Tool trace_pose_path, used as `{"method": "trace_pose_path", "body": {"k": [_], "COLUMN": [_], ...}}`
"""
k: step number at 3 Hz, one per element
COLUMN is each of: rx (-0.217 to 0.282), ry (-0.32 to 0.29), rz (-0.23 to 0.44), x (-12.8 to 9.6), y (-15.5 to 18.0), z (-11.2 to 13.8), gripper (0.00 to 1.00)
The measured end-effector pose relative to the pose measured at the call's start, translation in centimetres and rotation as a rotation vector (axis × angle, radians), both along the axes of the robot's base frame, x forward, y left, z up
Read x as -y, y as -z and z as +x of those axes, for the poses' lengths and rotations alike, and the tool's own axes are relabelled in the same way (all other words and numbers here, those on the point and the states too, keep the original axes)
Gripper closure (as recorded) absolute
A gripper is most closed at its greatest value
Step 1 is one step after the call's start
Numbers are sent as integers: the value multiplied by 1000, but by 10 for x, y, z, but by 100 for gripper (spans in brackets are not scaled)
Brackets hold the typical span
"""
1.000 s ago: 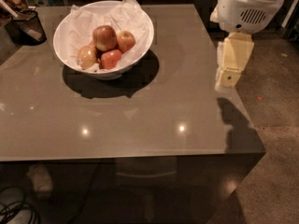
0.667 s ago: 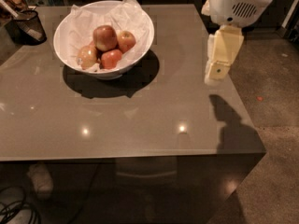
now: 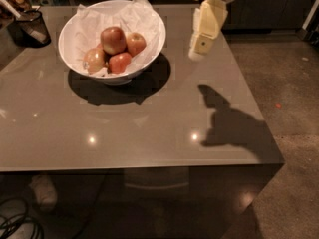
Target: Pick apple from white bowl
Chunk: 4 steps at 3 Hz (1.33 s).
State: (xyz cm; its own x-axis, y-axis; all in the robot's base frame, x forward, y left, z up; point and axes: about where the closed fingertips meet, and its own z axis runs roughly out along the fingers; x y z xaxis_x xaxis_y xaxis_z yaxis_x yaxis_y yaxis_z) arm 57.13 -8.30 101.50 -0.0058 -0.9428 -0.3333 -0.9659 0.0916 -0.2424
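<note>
- Apple (image 3: 113, 40) lies in bowl (image 3: 142, 63), atop smaller apples (image 3: 119, 62)
- Gripper (image 3: 196, 52) hangs over table (image 3: 149, 128), right of bowl, clear of it
- Gripper state: cannot tell

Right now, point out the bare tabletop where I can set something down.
Free: the wide front strip of the table before the white bowl, and the right side under the tool hovering beside the bowl. Crowded: far-left corner, by the mesh cup.

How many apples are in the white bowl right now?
4: the apple, largest, at centre; an orange-red apple to its right; a pale yellowish apple front-left; a red apple front-centre. Others may hide beneath. The gripper hangs right of the white bowl.
</note>
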Motion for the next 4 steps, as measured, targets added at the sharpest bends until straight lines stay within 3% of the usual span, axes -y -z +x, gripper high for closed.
{"method": "trace_pose_path", "body": {"k": [1,2,3,4], "rx": [50,56,35,-24], "ry": [1,-13,-26,-69], "rz": [30,49,57,84], "x": [-5,-19,-34,-66], "y": [-18,-13,-5,10], "z": [9,20,35,65], "gripper": [0,0,0,0]}}
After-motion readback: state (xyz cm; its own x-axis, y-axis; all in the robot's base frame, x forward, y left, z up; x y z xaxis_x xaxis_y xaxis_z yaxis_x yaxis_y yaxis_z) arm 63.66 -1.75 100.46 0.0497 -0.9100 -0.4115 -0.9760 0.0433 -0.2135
